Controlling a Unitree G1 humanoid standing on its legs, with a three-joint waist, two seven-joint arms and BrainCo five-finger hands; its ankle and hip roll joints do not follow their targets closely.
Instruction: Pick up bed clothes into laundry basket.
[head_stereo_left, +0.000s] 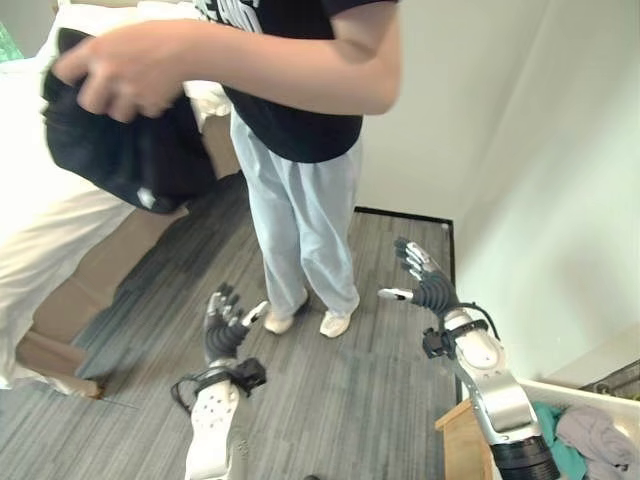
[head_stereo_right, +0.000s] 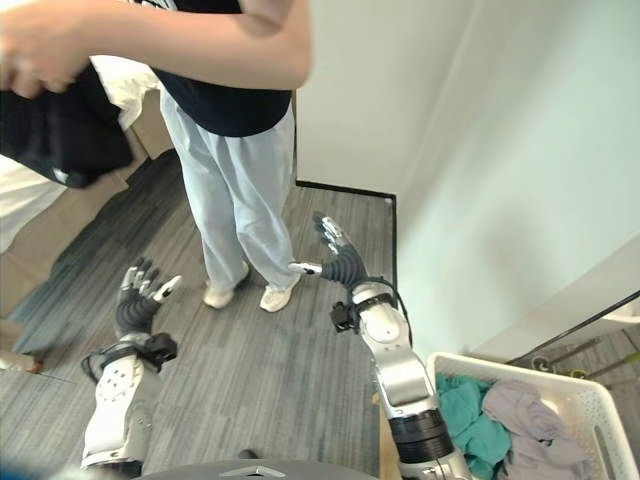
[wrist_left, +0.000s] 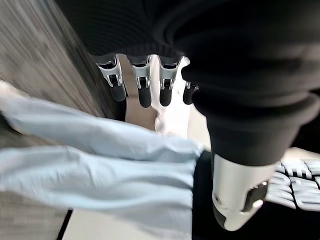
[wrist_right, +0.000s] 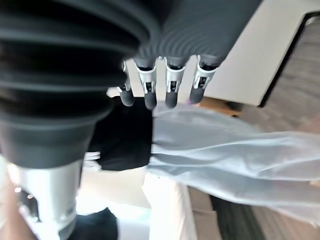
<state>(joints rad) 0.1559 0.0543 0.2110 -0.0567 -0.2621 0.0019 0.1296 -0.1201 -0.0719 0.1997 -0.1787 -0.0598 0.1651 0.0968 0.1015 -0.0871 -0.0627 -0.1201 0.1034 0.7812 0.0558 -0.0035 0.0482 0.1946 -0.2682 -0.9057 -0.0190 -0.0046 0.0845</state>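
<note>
A person (head_stereo_left: 300, 130) in light blue trousers is standing at upper centre, holding a dark garment (head_stereo_left: 120, 140) at upper left beside the white bed (head_stereo_left: 30, 180). Both robot hands are hovering over the grey floor (head_stereo_left: 330, 400), holding nothing: left hand (head_stereo_left: 225, 325) at lower left, right hand (head_stereo_left: 425, 280) right of centre, fingers spread apart. The white laundry basket (head_stereo_right: 590, 405) is sitting at lower right, holding teal and lilac clothes (head_stereo_right: 500, 420).

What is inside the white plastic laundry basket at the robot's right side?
Inside the white plastic laundry basket lie a crumpled teal cloth and a crumpled grey-lilac cloth, touching each other. Whatever lies beneath them is covered, and part of the basket is cut off.
</note>
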